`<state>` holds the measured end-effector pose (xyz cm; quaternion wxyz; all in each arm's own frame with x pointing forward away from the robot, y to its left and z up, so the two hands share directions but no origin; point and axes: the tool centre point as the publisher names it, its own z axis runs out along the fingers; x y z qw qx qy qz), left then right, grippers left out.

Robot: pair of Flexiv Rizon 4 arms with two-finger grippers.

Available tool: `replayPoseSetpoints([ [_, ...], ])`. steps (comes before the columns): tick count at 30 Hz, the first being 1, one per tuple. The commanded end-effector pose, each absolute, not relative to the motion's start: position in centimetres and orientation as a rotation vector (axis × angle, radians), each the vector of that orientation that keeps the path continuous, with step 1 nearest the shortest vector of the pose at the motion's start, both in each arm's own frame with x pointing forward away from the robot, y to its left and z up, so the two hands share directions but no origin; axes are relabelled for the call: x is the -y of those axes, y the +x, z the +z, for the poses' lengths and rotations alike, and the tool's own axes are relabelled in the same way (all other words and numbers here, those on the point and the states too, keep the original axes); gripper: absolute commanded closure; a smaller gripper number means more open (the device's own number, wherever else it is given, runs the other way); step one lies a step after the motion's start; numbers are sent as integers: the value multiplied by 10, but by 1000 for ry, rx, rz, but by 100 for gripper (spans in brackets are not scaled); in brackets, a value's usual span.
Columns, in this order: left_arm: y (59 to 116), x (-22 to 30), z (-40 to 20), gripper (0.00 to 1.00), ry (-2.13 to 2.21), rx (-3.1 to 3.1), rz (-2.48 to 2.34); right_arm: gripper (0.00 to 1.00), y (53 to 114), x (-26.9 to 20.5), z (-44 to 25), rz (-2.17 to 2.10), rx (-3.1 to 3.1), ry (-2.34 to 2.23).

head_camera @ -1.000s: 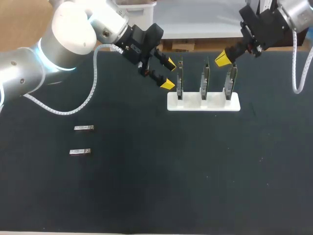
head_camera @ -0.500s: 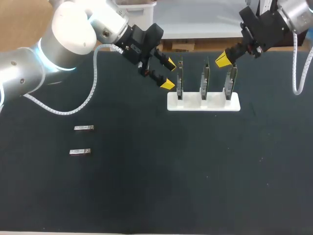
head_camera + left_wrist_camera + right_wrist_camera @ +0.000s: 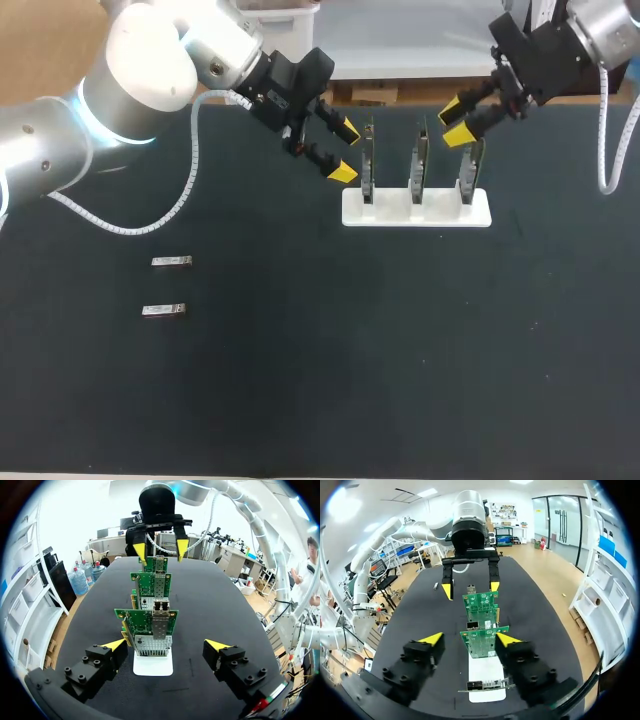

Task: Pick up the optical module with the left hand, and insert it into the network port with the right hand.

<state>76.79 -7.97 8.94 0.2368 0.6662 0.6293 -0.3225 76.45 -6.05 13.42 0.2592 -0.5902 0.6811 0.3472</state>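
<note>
1. Two optical modules lay flat on the black desk [image 3: 320, 400], over on my left side: one [image 3: 171, 261] farther from me and the other [image 3: 163, 310] just nearer, close together but apart.
2. Neither module was touched; both sat well apart from either set of jaws.
3. My left arm [image 3: 150, 70] reached in from the left, and the left jaws stood open and held nothing, their yellow fingertips [image 3: 343, 173] just beside the leftmost card [image 3: 368, 165].
4. Three green network cards stood upright in a row in a white stand [image 3: 416, 212]: the leftmost one, a middle card [image 3: 420, 165] and a rightmost card [image 3: 470, 168].
5. In the left wrist view the row ran straight ahead of the open left jaws, the nearest card [image 3: 145, 622] showing its metal network port [image 3: 160, 611] in line with the gap between the fingers.
6. My right arm [image 3: 590, 25] came in from the upper right, and the right jaws were parted and carried nothing, the yellow tips hanging by the top of the rightmost card.
7. From the right wrist a card [image 3: 484, 641] stood in line with the gap between the spread fingers; I could not tell whether either finger touched it.
</note>
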Motion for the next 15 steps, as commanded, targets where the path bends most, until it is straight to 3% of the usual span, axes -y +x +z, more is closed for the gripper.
replayPoseSetpoints([
  [1, 769, 80, 90, 0, 1830, -1728, -884, 0, 763, 60, 134, 937, -1847, -1597],
  [15, 754, 44, 90, 0, 1894, -1770, -727, 0, 763, 60, 134, 937, -1847, -1597],
])
